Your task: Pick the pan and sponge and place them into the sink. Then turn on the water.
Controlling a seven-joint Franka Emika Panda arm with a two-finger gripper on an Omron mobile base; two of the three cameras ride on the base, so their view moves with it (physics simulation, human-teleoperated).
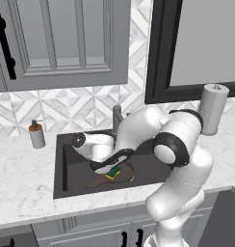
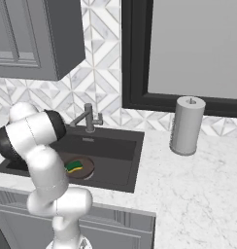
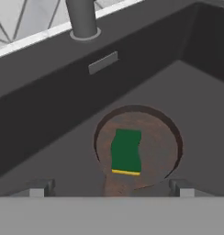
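**Pan and sponge down in the basin, tap not yet running**

From where I stood, going left to right, the soap dispenser sat on the marble at about nine o'clock from the sink. Inside the dark basin lay the pan, flat on the floor, with the sponge resting green side up in its bowl, a little left of centre. The pan's handle ran out toward seven o'clock in the left base view. The gripper hung just above the pan's near rim with its jaws spread wide and nothing between them. The faucet rose from the back ledge at twelve o'clock, and no stream fell from it. Far off at three o'clock stood the paper towel roll.

Both things looked placed, so by my reckoning the faucet was what remained. It seemed rigid metal, smooth and likely slippery under the pads; I judged a push or a squeeze low on its lever safest, though the lever itself was too small to make out clearly.
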